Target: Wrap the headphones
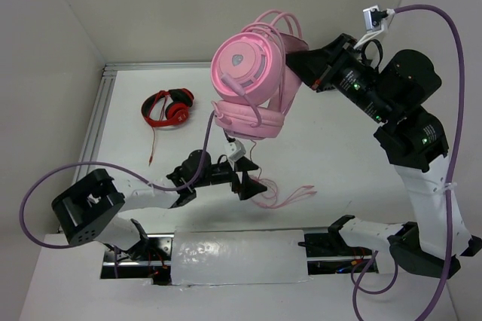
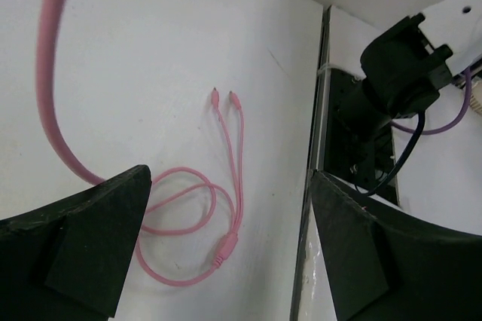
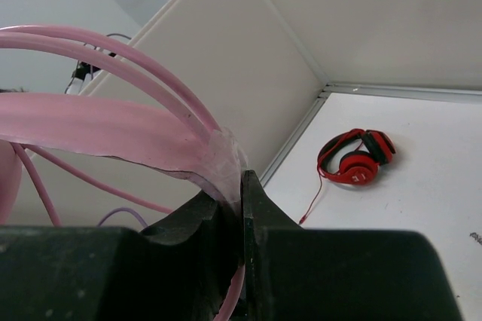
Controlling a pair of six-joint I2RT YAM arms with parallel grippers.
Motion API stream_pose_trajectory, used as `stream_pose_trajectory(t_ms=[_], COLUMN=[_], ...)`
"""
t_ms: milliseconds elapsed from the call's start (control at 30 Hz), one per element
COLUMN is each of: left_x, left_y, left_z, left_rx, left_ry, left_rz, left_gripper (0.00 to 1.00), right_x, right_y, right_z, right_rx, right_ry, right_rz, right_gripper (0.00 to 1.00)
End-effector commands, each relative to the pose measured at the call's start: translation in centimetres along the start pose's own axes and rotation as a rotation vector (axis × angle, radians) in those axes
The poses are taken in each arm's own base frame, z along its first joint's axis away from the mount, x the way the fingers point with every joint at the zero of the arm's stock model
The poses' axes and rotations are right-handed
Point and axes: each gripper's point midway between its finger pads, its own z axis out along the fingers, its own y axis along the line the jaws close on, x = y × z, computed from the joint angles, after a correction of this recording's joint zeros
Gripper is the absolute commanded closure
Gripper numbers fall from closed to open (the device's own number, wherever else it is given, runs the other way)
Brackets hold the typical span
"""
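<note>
One cable lies just under the wide-open left gripper; the right gripper pinches the headphones up high.

Left arm and right arm: white tubes, chunky black joints, loopy purple cables, tiny green LEDs. Left gripper is just black wedges.

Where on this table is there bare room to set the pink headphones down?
Bare tabletop lies between the pink cable loops and the right arm, and behind the red headphones. Crowded around the left gripper.
</note>
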Motion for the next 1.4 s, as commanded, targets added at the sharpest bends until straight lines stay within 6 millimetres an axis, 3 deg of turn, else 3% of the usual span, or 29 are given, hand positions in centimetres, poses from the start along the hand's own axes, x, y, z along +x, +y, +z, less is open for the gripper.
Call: stream_pose_trajectory(t_ms=[0, 33, 167, 300, 400, 433, 467, 500, 567, 600, 633, 667, 833, 900, 933, 1033, 1067, 1100, 1133, 1167, 1200, 1233, 1300, 1333, 1367], left_x=[-0.5, 0.7, 0.5, -0.8, -2.1, -1.3, -2.8, -2.2, -3.7, -3.1, -3.2, -4.6, -5.7, -5.6, -5.0, -3.6, -2.6, -1.9, -0.4, -0.9, 0.9, 0.3, 2.4, 1.2, 1.5], left_y=[-0.2, -0.4, -2.6, -0.8, 0.4, 0.8, 0.8, 1.6, 2.7, 3.9, 4.2, 4.1, 5.1, 5.3, 4.9, 3.1, 2.5, 1.5, 0.6, -0.4, -1.4, -1.8, -3.2, -3.5, -4.4], left_z=[-0.3, -0.8, -3.1, -3.9, -2.5, -2.3, -1.8, -1.1, 0.1, 0.5, 0.9, 1.5, 3.8, 4.4, 4.4, 3.8, 2.9, 2.5, 1.8, 1.2, 0.8, 0.2, -0.7, -1.3, -1.7], left_rx=[-0.018, -0.012, 0.014, -0.128, -0.173, -0.179, -0.178, -0.197, -0.243, -0.285, -0.291, -0.288, -0.288, -0.281, -0.258, -0.176, -0.156, -0.136, -0.109, -0.092, -0.09, -0.118, -0.134, -0.172, -0.181], left_ry=[-0.004, 0.042, 0.022, -0.031, -0.064, -0.044, -0.098, -0.089, -0.123, -0.11, -0.114, -0.157, -0.175, -0.169, -0.155, -0.117, -0.103, -0.091, -0.052, -0.056, 0.014, 0.004, 0.095, 0.068, 0.087], left_rz=[0.057, 0.046, 0.049, 0.048, 0.066, 0.063, 0.078, 0.081, 0.09, 0.089, 0.096, 0.109, 0.114, 0.098, 0.094, 0.061, 0.049, -0.001, -0.026, -0.038, -0.064, -0.069, -0.088, -0.08, -0.079], left_gripper=[0.01, 0.01, 0.01, 0.01, 0.01, 0.01, 0.01, 0.01, 0.01, 0.01, 0.01, 0.01, 0.01, 0.22, 0.45, 0.7, 0.93, 1.0, 1.0, 1.0, 1.0, 1.0, 1.0, 1.0, 1.0], right_x=[-4.2, -4.1, -4.5, -3.7, -3.6, -3.6, -3.6, -3.5, -3.4, -3.5, -3.5, -3.4, -2.8, -3.2, -3.8, -5.9, -6.3, -6.8, -8.0, -8.4, -9.0, -10.0, -10.8, -11.2, -11.0], right_y=[3.2, 3.1, 2.7, 3.0, 3.0, 3.0, 3.1, 3.1, 3.4, 3.8, 3.9, 4.0, 3.9, 4.0, 3.7, 2.1, 1.4, 0.4, -1.1, -2.2, -3.3, -6.1, -8.7, -11.4, -12.8], right_z=[-1.9, -1.8, -1.7, -1.5, -1.4, -1.4, -1.5, -1.4, -1.5, -1.7, -1.8, -1.8, -1.6, -1.8, -1.9, -2.4, -2.4, -2.3, -2.6, -2.5, -2.6, -3.0, -3.3, -3.8, -3.7], right_rx=[-0.08, -0.072, -0.056, -0.088, -0.092, -0.092, -0.097, -0.098, -0.111, -0.123, -0.126, -0.129, -0.136, -0.133, -0.109, -0.006, 0.023, 0.071, 0.153, 0.202, 0.256, 0.391, 0.517, 0.658, 0.73], right_ry=[-0.133, -0.131, -0.144, -0.112, -0.112, -0.114, -0.11, -0.107, -0.098, -0.09, -0.089, -0.085, -0.071, -0.084, -0.112, -0.234, -0.263, -0.304, -0.377, -0.413, -0.458, -0.551, -0.64, -0.715, -0.725], right_rz=[0.002, -0.003, -0.016, -0.008, 0.004, 0.004, 0.003, 0.006, 0.005, 0.001, 0.002, 0.0, 0.016, 0.019, 0.018, 0.04, 0.059, 0.071, 0.088, 0.101, 0.106, 0.129, 0.121, 0.104, 0.074], right_gripper=[1.0, 1.0, 1.0, 1.0, 1.0, 1.0, 1.0, 1.0, 1.0, 1.0, 1.0, 1.0, 1.0, 1.0, 1.0, 1.0, 1.0, 1.0, 1.0, 1.0, 1.0, 1.0, 1.0, 1.0, 1.0])
